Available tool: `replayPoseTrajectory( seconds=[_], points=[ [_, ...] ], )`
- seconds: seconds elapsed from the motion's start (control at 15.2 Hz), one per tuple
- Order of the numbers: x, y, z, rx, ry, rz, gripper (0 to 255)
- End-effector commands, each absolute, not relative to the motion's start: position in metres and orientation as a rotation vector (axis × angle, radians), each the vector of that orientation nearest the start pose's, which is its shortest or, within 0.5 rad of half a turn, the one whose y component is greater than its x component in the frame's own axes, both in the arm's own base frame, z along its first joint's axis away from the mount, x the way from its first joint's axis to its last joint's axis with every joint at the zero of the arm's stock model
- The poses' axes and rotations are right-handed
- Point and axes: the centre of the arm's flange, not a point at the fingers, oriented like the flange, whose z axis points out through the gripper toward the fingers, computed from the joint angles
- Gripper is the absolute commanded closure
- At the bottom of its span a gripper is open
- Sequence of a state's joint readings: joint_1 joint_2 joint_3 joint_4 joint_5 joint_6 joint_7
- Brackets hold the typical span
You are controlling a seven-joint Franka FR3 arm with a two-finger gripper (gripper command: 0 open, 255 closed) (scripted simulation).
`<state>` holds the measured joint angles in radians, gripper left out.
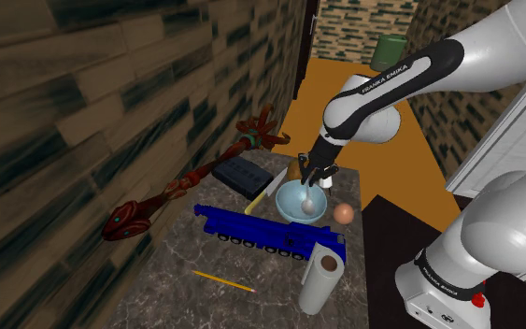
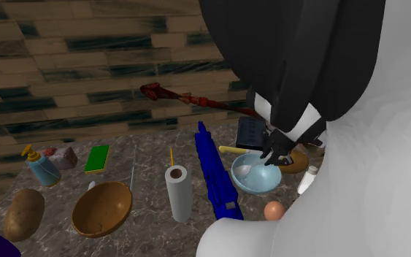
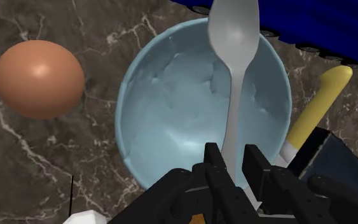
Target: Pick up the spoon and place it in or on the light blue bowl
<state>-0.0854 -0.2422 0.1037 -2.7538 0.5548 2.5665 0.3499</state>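
My gripper [image 3: 234, 156] is shut on the handle of a pale grey spoon [image 3: 233, 38], directly above the light blue bowl [image 3: 171, 108]. The spoon points down from the fingers, its head over the bowl's side nearest the blue toy. In the shoulder view the gripper [image 1: 315, 178] hangs just over the bowl [image 1: 293, 210] with the spoon [image 1: 307, 198] reaching into it. The second exterior view shows the gripper [image 2: 273, 155], the spoon [image 2: 246, 169] and the bowl [image 2: 258, 184] on the marble top; I cannot tell whether the spoon touches the bowl.
A brown egg [image 1: 343, 213] lies beside the bowl. A long blue toy [image 1: 270, 234], a yellow-handled knife [image 3: 317, 108] and a dark box [image 1: 245, 175] border it. A paper towel roll [image 1: 321, 278], pencil [image 1: 223, 280], wooden bowl [image 2: 103, 208] and potato [image 2: 23, 214] stand farther off.
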Motion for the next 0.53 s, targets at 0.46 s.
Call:
replayPoseTrajectory(
  seconds=[0.46],
  points=[
    [0.390,-0.003,0.262,-2.627,1.102,-0.007,255]
  ],
)
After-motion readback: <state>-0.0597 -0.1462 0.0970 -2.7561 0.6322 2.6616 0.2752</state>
